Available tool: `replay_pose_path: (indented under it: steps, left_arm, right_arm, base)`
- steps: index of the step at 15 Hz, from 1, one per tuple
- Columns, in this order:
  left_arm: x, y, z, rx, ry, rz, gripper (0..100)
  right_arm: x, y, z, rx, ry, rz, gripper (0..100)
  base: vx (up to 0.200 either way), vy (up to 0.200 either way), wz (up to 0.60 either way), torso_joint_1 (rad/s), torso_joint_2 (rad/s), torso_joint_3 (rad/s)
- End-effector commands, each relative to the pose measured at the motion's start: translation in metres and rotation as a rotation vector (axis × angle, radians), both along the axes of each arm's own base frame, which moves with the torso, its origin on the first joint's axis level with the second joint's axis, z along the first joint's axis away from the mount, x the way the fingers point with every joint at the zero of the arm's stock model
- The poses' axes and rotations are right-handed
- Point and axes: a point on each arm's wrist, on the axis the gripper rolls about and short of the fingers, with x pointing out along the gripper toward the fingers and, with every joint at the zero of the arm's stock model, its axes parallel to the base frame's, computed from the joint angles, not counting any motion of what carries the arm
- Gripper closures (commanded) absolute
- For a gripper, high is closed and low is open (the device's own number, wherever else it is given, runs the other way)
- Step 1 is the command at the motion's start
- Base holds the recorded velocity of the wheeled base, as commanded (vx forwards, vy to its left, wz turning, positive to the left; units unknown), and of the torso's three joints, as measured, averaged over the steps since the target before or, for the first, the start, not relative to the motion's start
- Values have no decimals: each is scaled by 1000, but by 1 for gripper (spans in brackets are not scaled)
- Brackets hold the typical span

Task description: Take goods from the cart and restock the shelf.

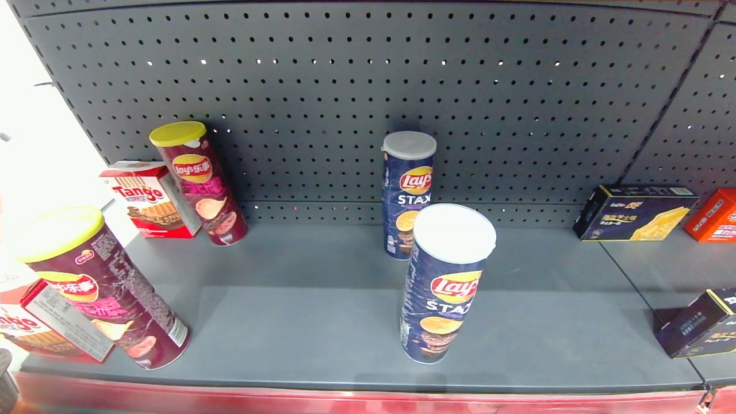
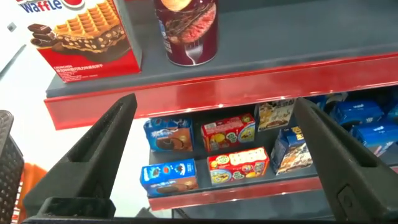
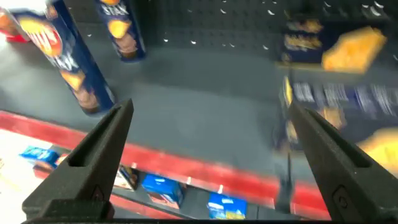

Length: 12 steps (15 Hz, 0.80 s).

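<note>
My left gripper [image 2: 214, 104] and right gripper [image 3: 211, 109] both hang wide open and hold nothing, low by the red lip of the shelf [image 1: 299, 322]. The front blue chip can [image 1: 445, 284] stands upright near the edge, with the rear blue chip can [image 1: 407, 192] behind it. I judge a fetch is due, so I'd swing toward the black mesh basket [image 2: 7, 155], likely the cart, keeping clear of that front can.

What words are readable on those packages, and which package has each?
"Lay's STAX": rear blue can.
"Lay's STA", rest turned away: front blue can.
"Lay's 乐事": rear maroon can.
"乐事": front maroon can.
"Tango": rear red box.
"Waffle": front red box.
Too small or blurred: navy boxes, orange box, lower-shelf packs.
</note>
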Motion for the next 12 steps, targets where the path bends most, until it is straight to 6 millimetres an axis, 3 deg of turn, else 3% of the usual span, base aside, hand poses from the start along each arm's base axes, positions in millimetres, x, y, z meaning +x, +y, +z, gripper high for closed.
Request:
replay_pose_path:
  steps: [1,4,8,12]
  left_arm:
    - [1,0,0,0,13,-2,0]
    - [1,0,0,-1,12,-1,0]
    - [1,0,0,-9,16,0,0]
    - [1,0,0,-9,16,0,0]
  right_arm:
    - [70,29,27,-84,193,153,0]
    - [107,62,19,-146,267,296,0]
    - [127,98,3,-211,351,418,0]
    - [143,113,-4,-241,386,390,0]
  base:
    - [0,0,0,0,0,0]
    - [0,0,0,0,0,0]
    - [0,0,0,0,0,0]
    - [0,0,0,0,0,0]
